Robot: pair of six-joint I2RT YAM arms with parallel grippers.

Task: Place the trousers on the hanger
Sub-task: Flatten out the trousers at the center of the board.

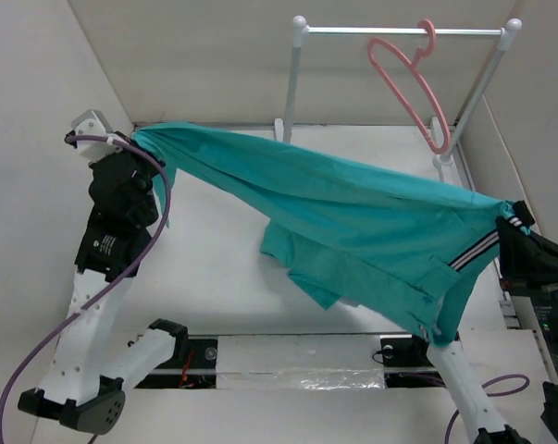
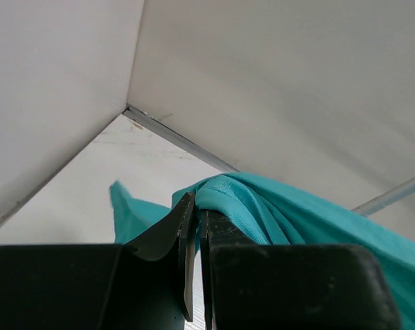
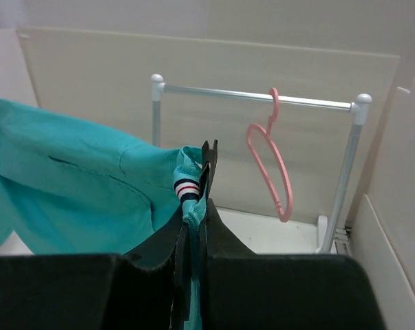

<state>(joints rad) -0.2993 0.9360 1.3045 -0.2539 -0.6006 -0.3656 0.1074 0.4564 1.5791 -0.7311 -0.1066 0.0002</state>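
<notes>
left gripper [image 2: 193,206]: pinched tight on a bunched end of the trousers [image 1: 353,213], seemingly the leg ends; cloth spilling out to its right, past the tips.
right gripper [image 3: 206,155]: clamped on the striped waistband, cloth folded over its tips, the rest hanging off to its left.
trousers: stretched in the air between the two grippers; a loose fold sagging below the span toward the table [image 1: 223,268]; cannot tell whether touching it.
hanger [image 3: 270,161]: hooked on the rail [image 3: 255,96], ahead of the right gripper and a little to its right, well apart from the cloth; far off to the right of the left gripper.
step in hand, as judged: stretching the trousers out between the two grippers.
doing it well: hold both pinches firm and the span taut enough to lift the sagging fold.
risk: thin hanger hanging free and tilted, likely to swing or slip off the rail at a light tug; loose fold could snag the rail's post.
containers: none in view; rail carrying only the hanger, nothing draped on the hanger yet.
</notes>
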